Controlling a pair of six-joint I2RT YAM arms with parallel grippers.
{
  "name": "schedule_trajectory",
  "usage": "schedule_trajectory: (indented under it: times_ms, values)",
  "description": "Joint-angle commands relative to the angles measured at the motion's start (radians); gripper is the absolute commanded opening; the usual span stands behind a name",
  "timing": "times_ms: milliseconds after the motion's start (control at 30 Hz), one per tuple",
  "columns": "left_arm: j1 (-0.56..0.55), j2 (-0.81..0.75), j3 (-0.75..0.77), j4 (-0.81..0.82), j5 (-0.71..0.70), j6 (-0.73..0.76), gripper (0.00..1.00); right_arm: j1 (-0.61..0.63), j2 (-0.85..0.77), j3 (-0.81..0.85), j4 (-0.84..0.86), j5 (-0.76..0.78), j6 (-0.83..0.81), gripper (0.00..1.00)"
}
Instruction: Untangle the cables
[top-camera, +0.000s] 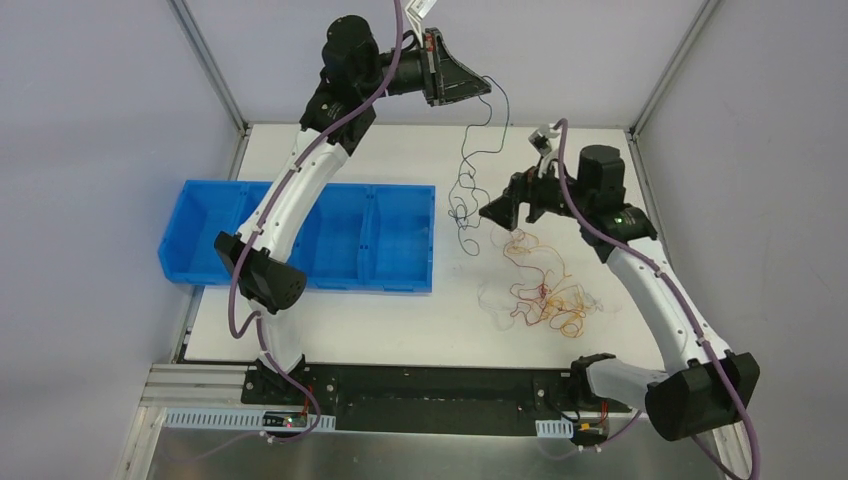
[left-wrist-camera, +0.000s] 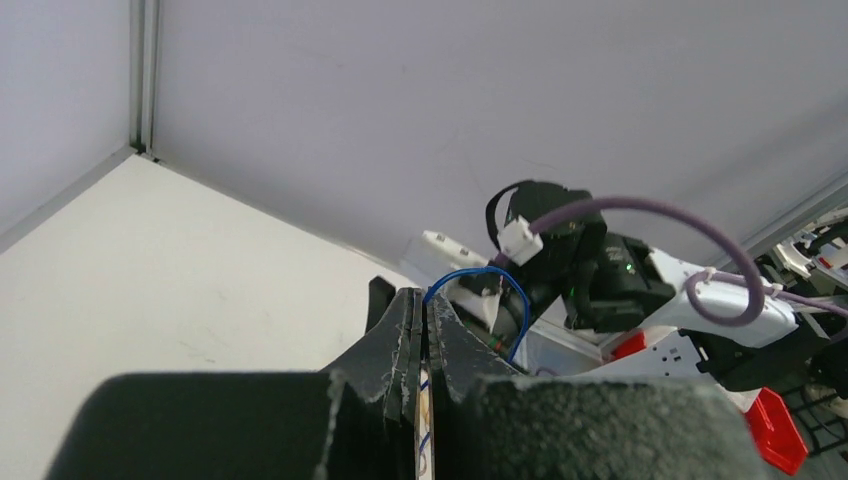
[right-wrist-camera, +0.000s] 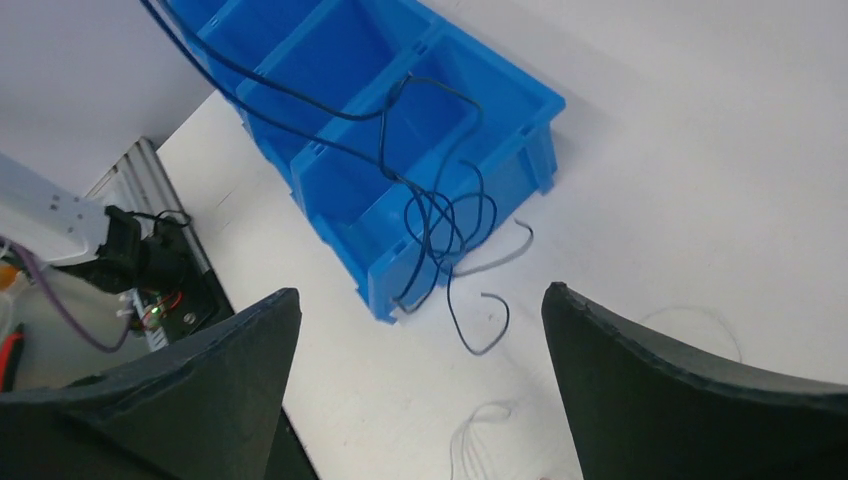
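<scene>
L gripper (left-wrist-camera: 425, 305) clamped on dark cable (top-camera: 462, 200), up beyond blue bin (top-camera: 200, 240); R gripper (top-camera: 497, 212) wide, empty. Risk: dangling loops snag bin corner.

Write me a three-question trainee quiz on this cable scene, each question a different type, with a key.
1. True or false: the left gripper is shut on the dark cable, holding one end up above the table.
2. Choose one. The right gripper is: A) shut on the dark cable; B) open, holding nothing; C) out of every view.
3. Fill in: the orange and red tangle lies on the table, on the ___ arm's side.

Key: 1 true; 2 B; 3 right.
</scene>
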Motion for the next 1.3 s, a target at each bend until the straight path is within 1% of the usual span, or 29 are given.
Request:
schedule_trajectory:
  times_ms: [0,100,167,200,267,367,433,500,567,667,800,900,1000,1067,1100,1167,1267]
  values:
    - [-0.007,-0.010,0.049,0.091,0.007,-0.053,0.00,0.093,0.044,-0.041,0.371,0.205,0.047,0.93]
    - [-0.010,-0.006,0.065,0.097,-0.009,-0.066,0.00,0.130,0.111,-0.039,0.438,0.274,0.029,0.88]
    - [-0.009,-0.006,0.083,0.097,-0.019,-0.069,0.00,0.132,0.139,-0.052,0.459,0.272,0.029,0.85]
    - [-0.009,-0.006,0.089,0.097,-0.019,-0.067,0.00,0.133,0.143,-0.060,0.461,0.263,0.027,0.85]
    - [-0.009,-0.009,0.095,0.090,-0.017,-0.059,0.00,0.132,0.120,-0.073,0.436,0.220,0.025,0.88]
    - [-0.008,-0.012,0.093,0.071,-0.007,-0.036,0.00,0.131,0.037,-0.060,0.333,0.155,0.025,0.92]
    - [-0.007,-0.011,0.087,0.068,-0.004,-0.030,0.00,0.128,-0.037,-0.024,0.202,0.131,0.045,0.93]
    - [-0.007,-0.010,0.084,0.067,-0.003,-0.030,0.00,0.108,-0.092,0.001,0.112,0.108,0.082,0.94]
    - [-0.007,-0.010,0.084,0.077,0.001,-0.036,0.00,0.080,-0.133,0.016,0.056,0.084,0.112,0.94]
    - [-0.007,-0.012,0.083,0.124,0.033,-0.066,0.00,0.018,-0.159,0.045,0.037,0.060,0.166,0.93]
    - [-0.007,-0.016,0.074,0.194,0.092,-0.126,0.00,-0.077,-0.133,0.085,0.040,0.014,0.191,0.87]
    - [-0.010,-0.014,0.075,0.247,0.128,-0.178,0.00,-0.151,-0.082,0.061,0.076,-0.030,0.191,0.80]
    - [-0.022,-0.019,0.078,0.266,0.146,-0.185,0.00,-0.171,-0.020,0.039,0.112,-0.072,0.161,0.72]
    - [-0.036,-0.018,0.085,0.270,0.157,-0.188,0.00,-0.159,0.013,0.028,0.168,-0.114,0.159,0.71]
    - [-0.044,-0.018,0.088,0.270,0.160,-0.188,0.00,-0.137,0.028,0.031,0.176,-0.122,0.138,0.71]
    - [-0.059,-0.016,0.094,0.269,0.156,-0.185,0.00,-0.093,0.051,0.042,0.177,-0.141,0.096,0.74]
    - [-0.078,-0.020,0.099,0.263,0.152,-0.178,0.00,-0.013,0.067,0.019,0.202,-0.151,0.051,0.84]
